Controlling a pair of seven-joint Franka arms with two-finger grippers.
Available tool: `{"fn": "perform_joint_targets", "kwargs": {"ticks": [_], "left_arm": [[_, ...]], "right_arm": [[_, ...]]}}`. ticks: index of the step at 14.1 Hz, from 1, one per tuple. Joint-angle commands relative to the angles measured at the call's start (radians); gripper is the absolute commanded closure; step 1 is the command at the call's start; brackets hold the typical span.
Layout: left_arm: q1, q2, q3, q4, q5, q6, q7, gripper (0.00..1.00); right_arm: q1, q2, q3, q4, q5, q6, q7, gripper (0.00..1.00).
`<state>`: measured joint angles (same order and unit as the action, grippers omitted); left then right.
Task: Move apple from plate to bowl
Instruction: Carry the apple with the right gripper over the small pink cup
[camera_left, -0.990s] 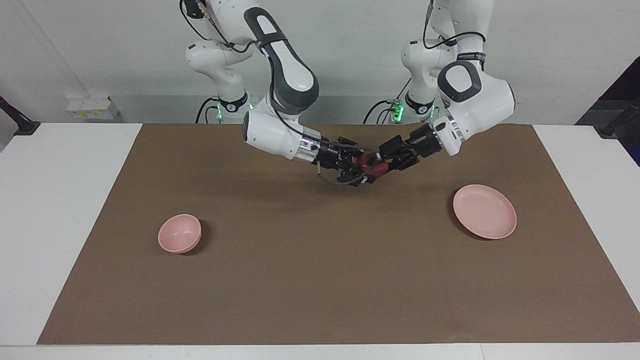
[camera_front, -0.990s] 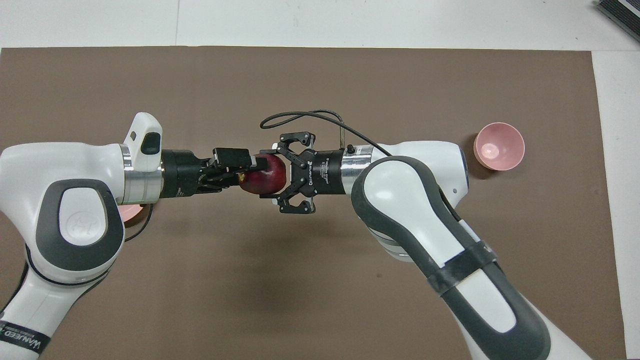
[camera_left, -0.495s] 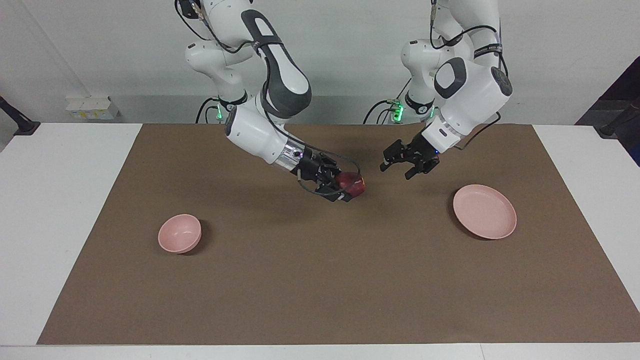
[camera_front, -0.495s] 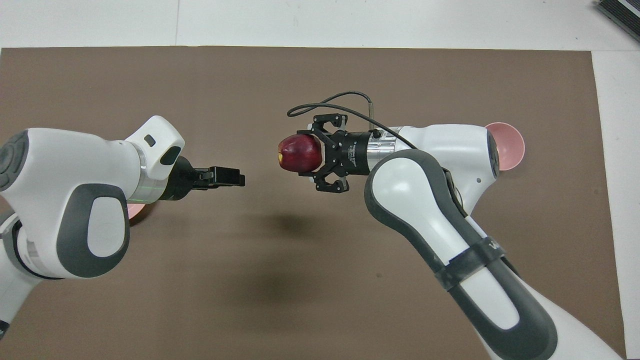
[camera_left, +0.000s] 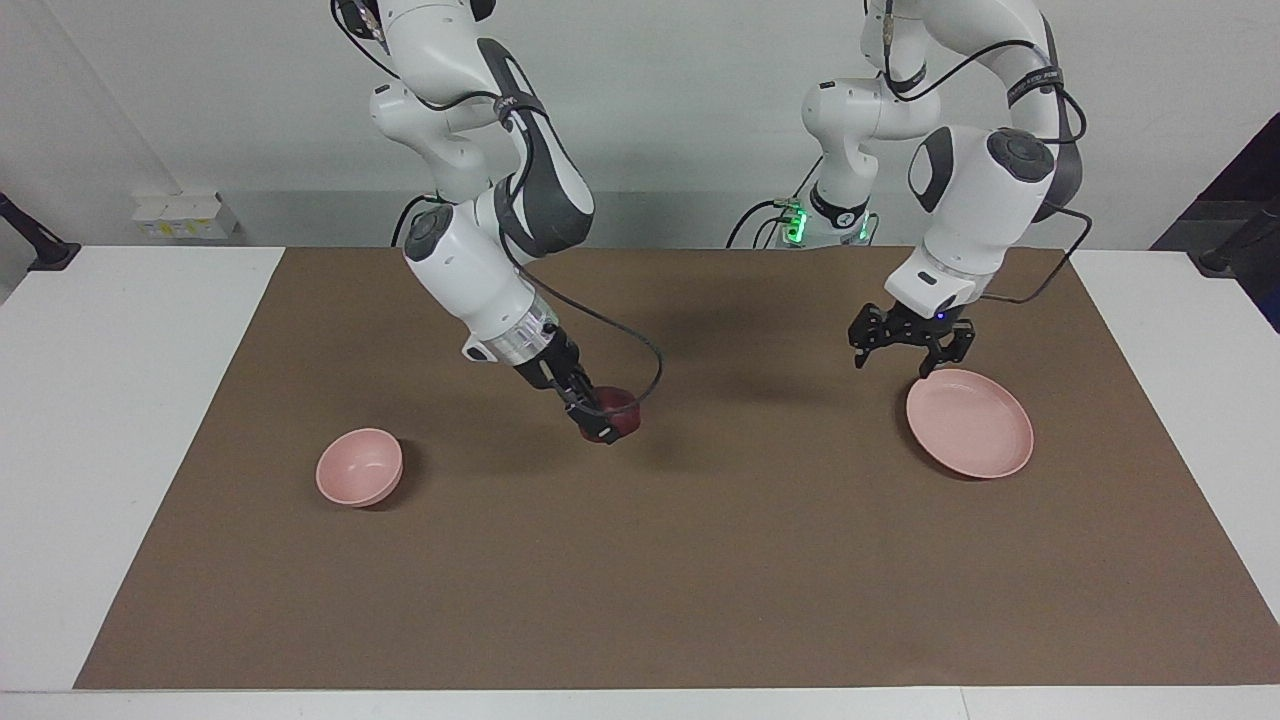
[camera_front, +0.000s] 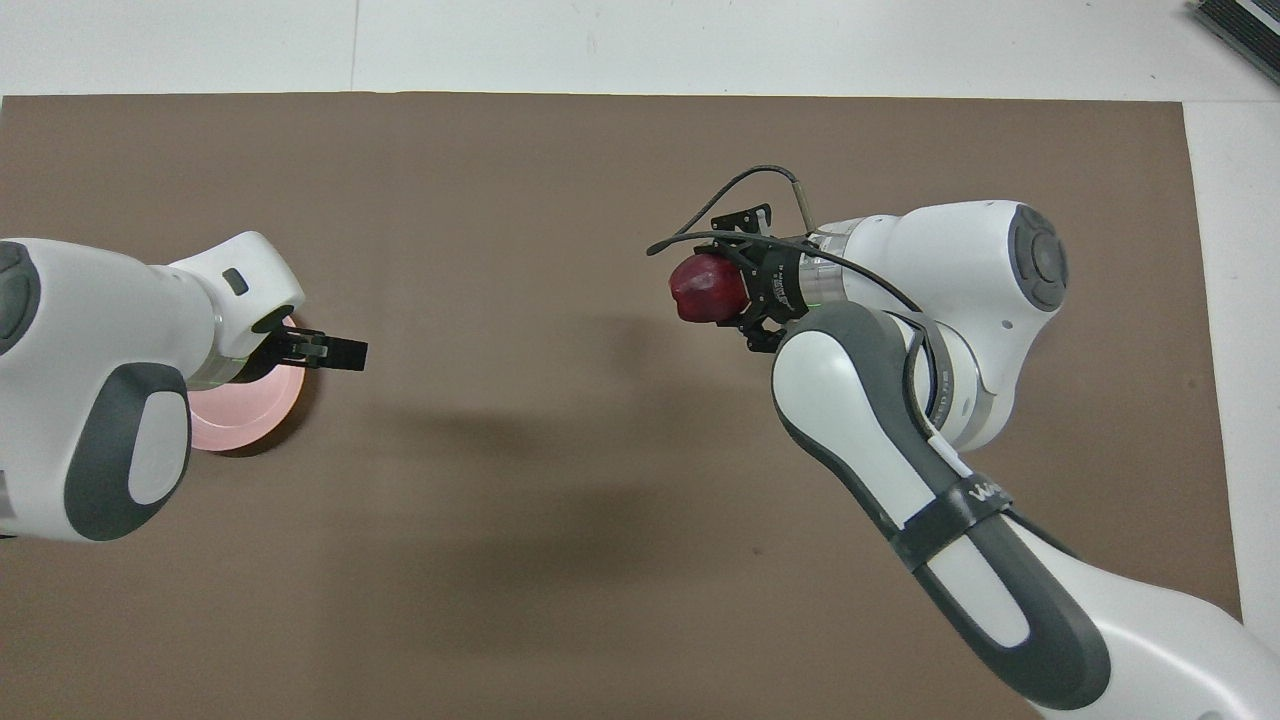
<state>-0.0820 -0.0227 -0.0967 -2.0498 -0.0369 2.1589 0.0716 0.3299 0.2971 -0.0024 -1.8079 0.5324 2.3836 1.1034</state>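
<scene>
Two arms bent downward: right gripper (camera_left: 606, 422) clamps apple (camera_left: 618, 412) above mat; left gripper (camera_left: 911, 352) spread empty over plate (camera_left: 985, 440) edge.

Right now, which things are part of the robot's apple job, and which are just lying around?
For the job:
- apple, held in the right hand
- bowl, where it goes
- plate, under the left hand

Just lying around:
- brown mat
- white box by the wall

Dark red apple (camera_left: 618, 414), pink plate (camera_left: 969, 423), brown mat (camera_left: 700, 560)
</scene>
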Motion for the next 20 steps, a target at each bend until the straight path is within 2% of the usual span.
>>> {"fn": "perform_joint_targets", "kwargs": {"ticks": [1,6,9,10,12,13,15,20], "left_arm": [[0.001,-0.011,0.049,0.06,0.061,-0.022,0.042,0.0],[-0.01,0.0,0.11,0.336,0.08,-0.321,0.074,0.0],[-0.01,0.023,0.124,0.538,0.083,-0.563,0.095,0.0],[-0.01,0.024,0.124,0.572,0.077,-0.629,0.097,0.0],[-0.012,0.024,0.127,0.623,0.077,-0.697,0.097,0.0],[-0.012,0.026,0.127,0.634,0.078,-0.723,0.097,0.0],[-0.009,0.033,0.127,0.648,0.077,-0.731,0.096,0.0],[0.002,0.018,0.126,0.634,0.049,-0.717,0.093,0.0]], "right_arm": [[-0.029,0.0,0.01,0.002,-0.196,0.003,-0.025,1.0],[-0.08,-0.003,0.01,-0.005,-0.477,0.002,-0.152,1.0],[-0.14,-0.003,0.01,-0.017,-0.63,0.012,-0.218,1.0],[-0.152,-0.003,0.01,-0.021,-0.691,0.015,-0.224,1.0],[-0.187,-0.007,0.01,-0.037,-0.825,0.041,-0.226,1.0],[-0.216,-0.015,0.01,-0.069,-0.877,0.093,-0.229,1.0],[-0.281,-0.036,0.012,-0.138,-0.992,0.188,-0.235,1.0],[-0.402,-0.09,0.012,-0.303,-1.182,0.434,-0.244,1.0]]}}
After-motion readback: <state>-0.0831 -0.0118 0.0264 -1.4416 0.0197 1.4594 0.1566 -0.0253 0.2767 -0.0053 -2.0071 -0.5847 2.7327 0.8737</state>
